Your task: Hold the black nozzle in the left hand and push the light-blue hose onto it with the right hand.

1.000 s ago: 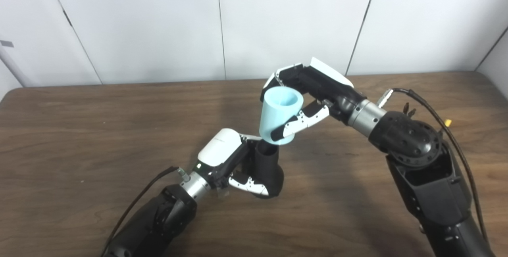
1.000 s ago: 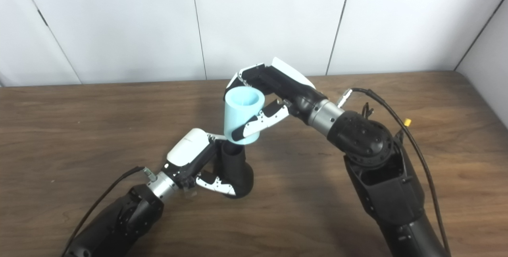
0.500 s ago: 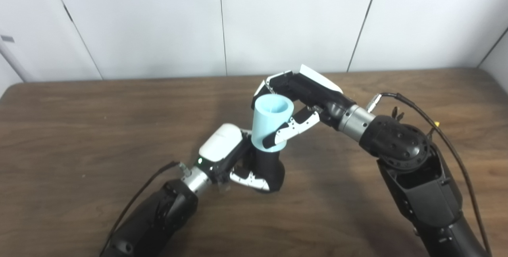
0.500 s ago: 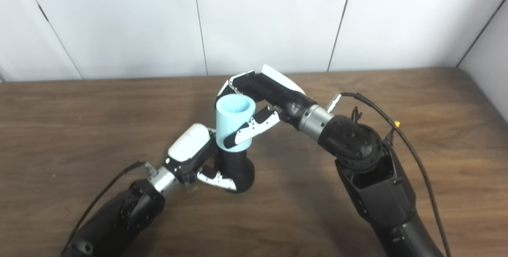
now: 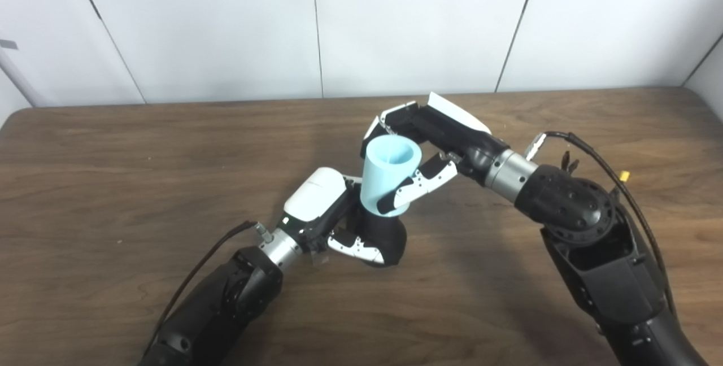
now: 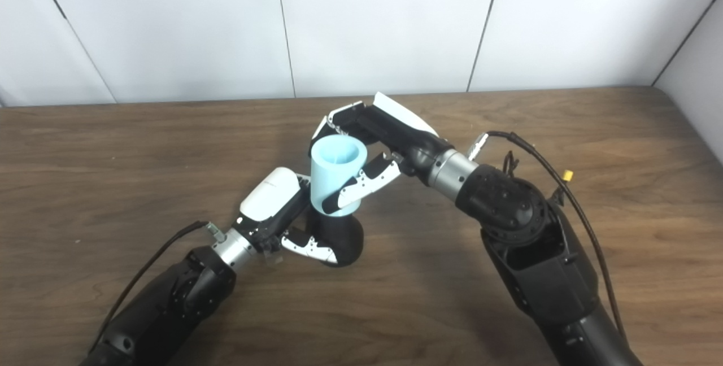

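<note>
Nearest the cameras, the left arm enters from the lower left and ends in the left hand (image 5: 327,216), which sits low over the brown wooden table (image 5: 113,185). Its fingers (image 5: 356,246) are clamped around the black nozzle (image 5: 390,239), one white-and-black finger crossing the front of the nozzle's rounded lower body. The nozzle stands roughly upright, with its base at or just above the table surface; contact with the table cannot be confirmed. A thin cable (image 5: 197,281) runs along the left forearm to the wrist.

Directly above the nozzle is the light-blue hose (image 5: 390,177), a short, wide tube, open end up and tilted slightly. Its lower rim covers the top of the nozzle, so the nozzle's neck is hidden inside it; how deep it is seated cannot be told.

Further back, the right hand (image 5: 435,140) is wrapped around the hose: the thumb crosses its near lower side and the other fingers (image 6: 339,123) curl round the far side near the upper rim. The right arm enters from the lower right, with a black cable (image 5: 632,196) looping beside its wrist.

Behind the table stands a white panelled wall (image 5: 406,21).
</note>
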You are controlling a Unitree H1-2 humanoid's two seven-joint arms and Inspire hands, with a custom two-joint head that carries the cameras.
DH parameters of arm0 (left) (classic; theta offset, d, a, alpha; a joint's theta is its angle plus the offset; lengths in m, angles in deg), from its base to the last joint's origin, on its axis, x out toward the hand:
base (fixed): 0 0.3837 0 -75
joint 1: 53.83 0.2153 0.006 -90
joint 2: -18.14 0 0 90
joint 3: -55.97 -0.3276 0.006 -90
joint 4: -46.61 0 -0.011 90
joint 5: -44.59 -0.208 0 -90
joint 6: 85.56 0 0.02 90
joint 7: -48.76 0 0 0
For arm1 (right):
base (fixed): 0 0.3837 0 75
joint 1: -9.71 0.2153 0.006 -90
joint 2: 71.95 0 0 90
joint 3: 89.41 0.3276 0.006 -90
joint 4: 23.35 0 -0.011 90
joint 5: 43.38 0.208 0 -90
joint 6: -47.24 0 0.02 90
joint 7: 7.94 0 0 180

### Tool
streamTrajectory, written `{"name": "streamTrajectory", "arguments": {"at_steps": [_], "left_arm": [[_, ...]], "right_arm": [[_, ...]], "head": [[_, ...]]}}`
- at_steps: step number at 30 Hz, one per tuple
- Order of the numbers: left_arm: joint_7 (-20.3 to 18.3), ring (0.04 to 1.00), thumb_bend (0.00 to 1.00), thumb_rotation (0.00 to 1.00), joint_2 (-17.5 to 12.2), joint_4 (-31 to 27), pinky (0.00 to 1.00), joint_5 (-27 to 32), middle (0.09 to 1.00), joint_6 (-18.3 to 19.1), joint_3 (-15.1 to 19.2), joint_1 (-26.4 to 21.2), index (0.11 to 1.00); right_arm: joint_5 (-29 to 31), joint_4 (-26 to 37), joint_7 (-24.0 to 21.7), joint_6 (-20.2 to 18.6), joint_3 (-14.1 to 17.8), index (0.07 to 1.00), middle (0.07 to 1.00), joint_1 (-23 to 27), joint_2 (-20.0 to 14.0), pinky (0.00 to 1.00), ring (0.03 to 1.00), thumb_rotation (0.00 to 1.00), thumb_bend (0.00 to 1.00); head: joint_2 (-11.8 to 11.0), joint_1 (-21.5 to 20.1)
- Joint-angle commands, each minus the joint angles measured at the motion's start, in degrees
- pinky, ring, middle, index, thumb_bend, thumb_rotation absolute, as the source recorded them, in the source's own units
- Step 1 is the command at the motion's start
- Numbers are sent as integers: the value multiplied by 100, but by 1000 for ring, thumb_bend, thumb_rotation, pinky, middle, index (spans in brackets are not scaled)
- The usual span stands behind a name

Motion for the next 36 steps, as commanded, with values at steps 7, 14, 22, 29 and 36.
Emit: {"name": "streamTrajectory", "arguments": {"at_steps": [7, 14, 22, 29, 36], "left_arm": [[-704, 428, 504, 0, -73, 600, 398, -363, 479, 570, -354, 797, 520], [-718, 420, 503, 0, -66, 582, 387, -360, 474, 584, -354, 799, 526], [-738, 419, 503, 0, -39, 557, 387, -380, 474, 606, -374, 789, 529], [-799, 420, 503, 0, -35, 513, 385, -353, 475, 658, -366, 795, 527], [-859, 415, 502, 0, -67, 426, 385, -335, 470, 690, -378, 822, 533]], "right_arm": [[128, 115, -149, 203, -56, 497, 494, -65, -169, 353, 424, 0, 519], [-30, 20, -67, 474, -210, 497, 498, -180, -105, 333, 416, 0, 518], [-240, -197, 57, 836, -488, 494, 484, -275, -11, 500, 435, 0, 520], [-233, -321, 45, 857, -654, 495, 496, -298, 45, 355, 420, 0, 518], [-295, -441, 91, 1124, -705, 496, 497, -393, -19, 344, 419, 0, 518]], "head": [[42, 24], [95, 32], [111, 49], [151, 100], [195, 119]]}}
